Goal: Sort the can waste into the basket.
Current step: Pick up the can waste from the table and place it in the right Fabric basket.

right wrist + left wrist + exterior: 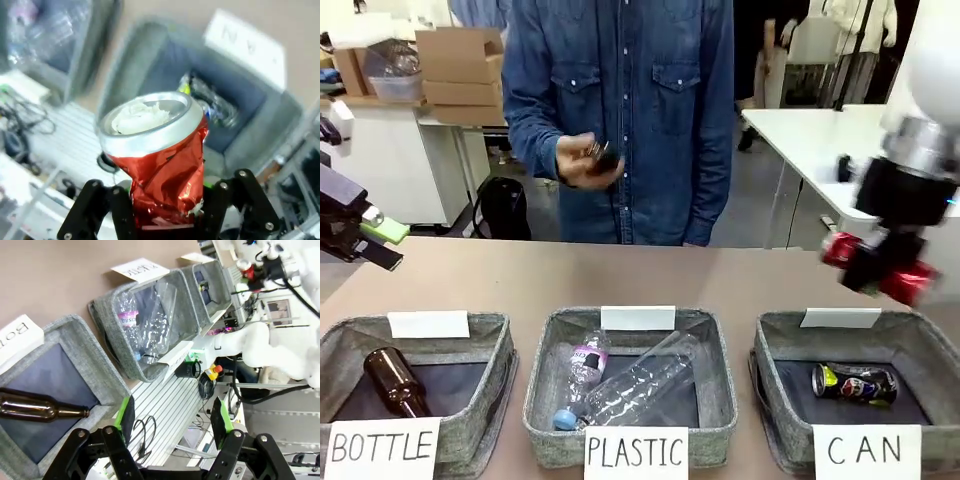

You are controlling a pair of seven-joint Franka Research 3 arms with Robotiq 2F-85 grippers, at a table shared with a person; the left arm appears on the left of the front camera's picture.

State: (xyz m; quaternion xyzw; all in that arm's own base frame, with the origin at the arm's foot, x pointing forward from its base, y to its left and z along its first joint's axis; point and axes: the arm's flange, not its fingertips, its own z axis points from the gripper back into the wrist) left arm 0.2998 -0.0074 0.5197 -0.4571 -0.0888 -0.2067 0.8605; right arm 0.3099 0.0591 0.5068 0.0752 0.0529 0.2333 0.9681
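Note:
My right gripper [876, 266] is shut on a crushed red can [841, 248], held in the air above the far right corner of the grey basket signed "CAN" [924, 338]. Inside that basket lies a black printed can [855, 383]. In the right wrist view the red can [161, 150] stands upright between my fingers, silver end up, with the basket [150, 60] and the black can [210, 102] blurred below. My left gripper [372, 236] hovers open at the far left, and its green pads [124, 412] have nothing between them.
A basket signed "BOTTLE" [500, 345] holds a brown glass bottle [394, 380]. The middle basket signed "PLASTIC" [718, 350] holds clear plastic bottles [635, 385]. A person in a denim shirt stands across the table with a small dark object in one hand [588, 160].

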